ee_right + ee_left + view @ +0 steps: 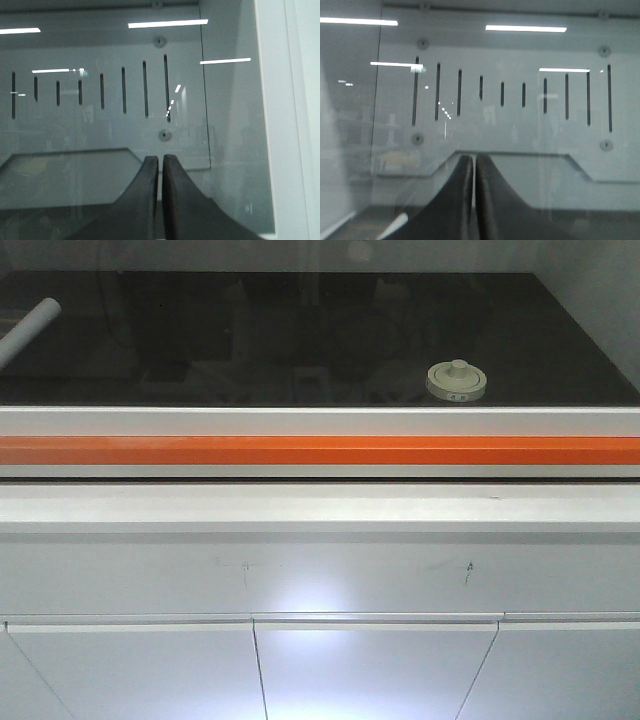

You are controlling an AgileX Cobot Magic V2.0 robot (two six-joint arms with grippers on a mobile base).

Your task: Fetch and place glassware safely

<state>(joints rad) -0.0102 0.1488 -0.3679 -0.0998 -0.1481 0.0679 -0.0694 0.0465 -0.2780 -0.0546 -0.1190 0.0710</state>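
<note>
One lidded jar (456,380); one paper roll (30,326).

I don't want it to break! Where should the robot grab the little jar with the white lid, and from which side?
Probably the round body just under the lid, coming level from the front. The jar stands upright on the black worktop, squat and round, with nothing close beside it. The small knob may only lift the lid off.
</note>
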